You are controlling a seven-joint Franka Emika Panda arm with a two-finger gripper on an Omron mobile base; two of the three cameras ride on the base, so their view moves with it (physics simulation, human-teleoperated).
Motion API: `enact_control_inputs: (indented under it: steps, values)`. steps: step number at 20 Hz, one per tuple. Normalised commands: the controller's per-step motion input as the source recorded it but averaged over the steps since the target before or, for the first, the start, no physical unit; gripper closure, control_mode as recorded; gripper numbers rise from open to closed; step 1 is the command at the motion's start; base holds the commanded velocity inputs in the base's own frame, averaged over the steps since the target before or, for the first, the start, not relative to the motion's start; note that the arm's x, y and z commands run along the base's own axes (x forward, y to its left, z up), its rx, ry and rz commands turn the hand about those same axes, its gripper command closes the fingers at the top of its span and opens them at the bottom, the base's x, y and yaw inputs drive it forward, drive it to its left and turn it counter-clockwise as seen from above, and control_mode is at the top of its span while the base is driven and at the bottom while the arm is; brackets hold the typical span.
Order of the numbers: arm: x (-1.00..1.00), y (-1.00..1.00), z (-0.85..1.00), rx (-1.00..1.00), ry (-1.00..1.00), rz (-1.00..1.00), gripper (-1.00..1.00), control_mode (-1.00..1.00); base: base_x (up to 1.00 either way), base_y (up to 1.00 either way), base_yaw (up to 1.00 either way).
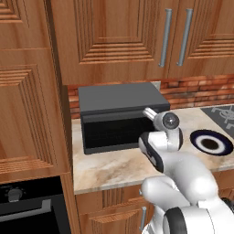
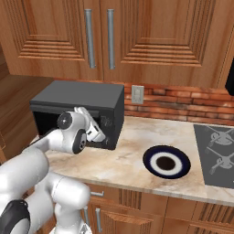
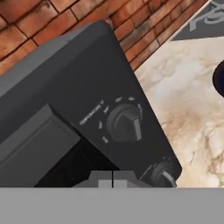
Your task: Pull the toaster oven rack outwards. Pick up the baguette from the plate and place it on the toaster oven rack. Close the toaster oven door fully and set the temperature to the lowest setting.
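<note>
Toaster oven (image 1: 119,116) at left end of marble counter (image 2: 132,162), against brick backsplash (image 2: 183,107); toaster oven door (image 1: 114,130) up and shut in left base view. Gripper (image 3: 113,180) at oven's right front corner, fingertips pressed together, nothing held. Hand view alone gives control strip: upper knob (image 3: 124,123) with label, apparently "TEMPERATURE", smaller marks unreadable; second knob (image 3: 162,173) below. Plate (image 2: 166,162) right of oven, well apart, bare. Cooktop (image 2: 215,155) at far right edge. Open counter between oven and plate.
</note>
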Motion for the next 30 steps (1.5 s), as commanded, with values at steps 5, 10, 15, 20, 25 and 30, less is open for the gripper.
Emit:
enact_control_inputs:
  steps: [5,10,15,20,25,30]
  values:
    - [0.3,-0.01,-0.13,0.1,-0.1,-0.12,1.0,-1.0,0.0,0.0,0.0]
    - [0.29,-0.07,-0.07,0.11,-0.1,-0.11,1.0,-1.0,0.0,0.0,0.0]
    - [0.12,-0.15,-0.01,0.11,-0.09,-0.1,1.0,-1.0,0.0,0.0,0.0]
    - [-0.2,-0.45,0.0,0.12,-0.01,-0.05,1.0,-1.0,0.0,0.0,0.0]
    - [-0.53,-0.55,0.0,0.12,0.0,0.0,1.0,-1.0,0.0,0.0,0.0]
    - [-0.44,-0.54,-0.02,0.03,0.02,-0.02,1.0,-1.0,0.0,0.0,0.0]
